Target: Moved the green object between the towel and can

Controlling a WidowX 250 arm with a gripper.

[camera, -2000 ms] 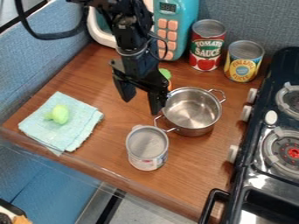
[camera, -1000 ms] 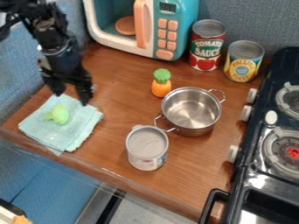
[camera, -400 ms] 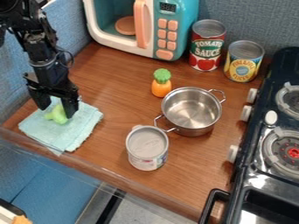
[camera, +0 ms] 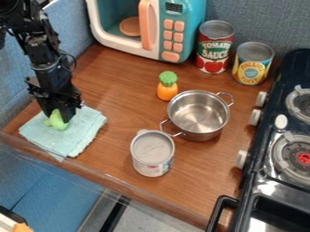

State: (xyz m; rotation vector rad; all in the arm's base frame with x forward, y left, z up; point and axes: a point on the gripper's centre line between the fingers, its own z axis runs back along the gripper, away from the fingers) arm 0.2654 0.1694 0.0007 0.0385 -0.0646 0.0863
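At the left, the black gripper (camera: 59, 118) hangs low over the towel, its fingers drawn in against both sides of the green object (camera: 55, 120). That green object is on the light blue towel (camera: 62, 139), its upper part partly hidden by the gripper. To the right of the towel, across a stretch of wood, the silvery-topped can (camera: 152, 153) stands upright near the counter's front edge.
A steel pot (camera: 198, 115) stands just behind the can, with an orange toy carrot (camera: 167, 86) near it. At the back are a toy microwave (camera: 149, 28), a tomato can (camera: 215, 46) and a pineapple can (camera: 252, 63). A stove (camera: 284, 149) borders the right.
The gripper has gone from beside the pot leftward to the towel and down over the green object. Its fingers, apart before, have closed in on the object.
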